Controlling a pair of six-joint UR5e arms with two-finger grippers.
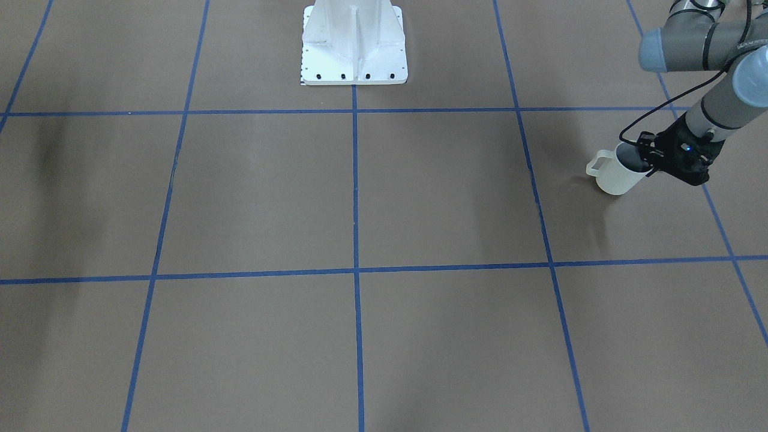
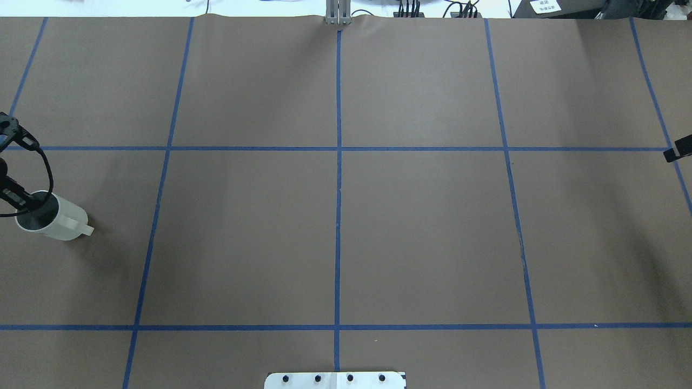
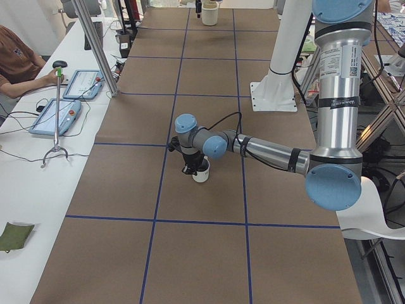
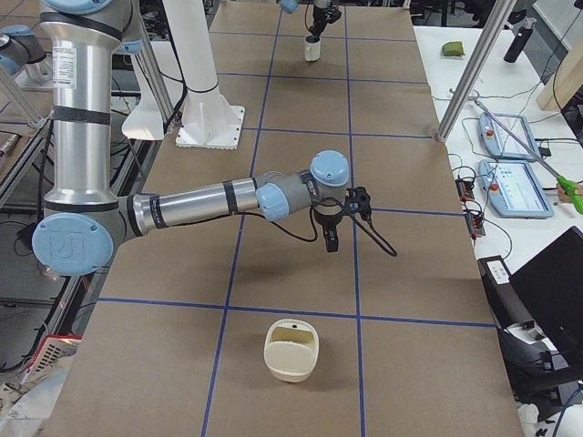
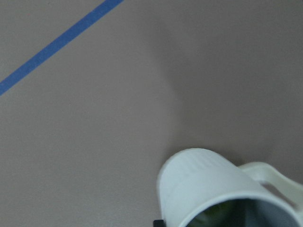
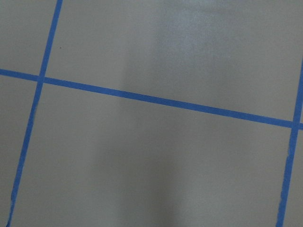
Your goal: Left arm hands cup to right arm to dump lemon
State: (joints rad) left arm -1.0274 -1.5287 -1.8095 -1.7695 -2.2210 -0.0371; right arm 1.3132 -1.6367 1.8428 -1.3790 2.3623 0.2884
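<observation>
Exterior front-facing view puts the left gripper (image 1: pixel 647 161), narrow and black, at the far right, tipped down onto the mouth of the cream-white mug with a loop handle (image 1: pixel 615 175). Its fingers meet the rim on the side away from the handle, and one seems to dip into the dark grey inside. Whether they pinch the wall or only straddle it, I cannot tell. The mug stands upright on the brown paper-covered table (image 1: pixel 420 198), in the outer column of the blue tape grid (image 1: pixel 355 180). Its handle points toward the table's middle. From the left wrist camera the mug fills the lower right corner, and a dull yellow-green lump, the lemon (image 5: pixel 215 213), shows just inside its mouth. The grey tubular left arm (image 1: pixel 714 109), with light-blue joint caps, reaches down to the mug from the upper right corner.

Well apart, toward the table's other end, the grey tubular right arm (image 4: pixel 200 205) stretches low over the paper. The black right gripper (image 4: pixel 330 242) points down above bare paper near a tape line, and its fingers are apart. A white metal pedestal base (image 1: pixel 354 54) sits at the robot's edge of the table. A cream-coloured rounded container (image 4: pixel 291 350) lies on the paper near the right arm's end, apart from that gripper.
</observation>
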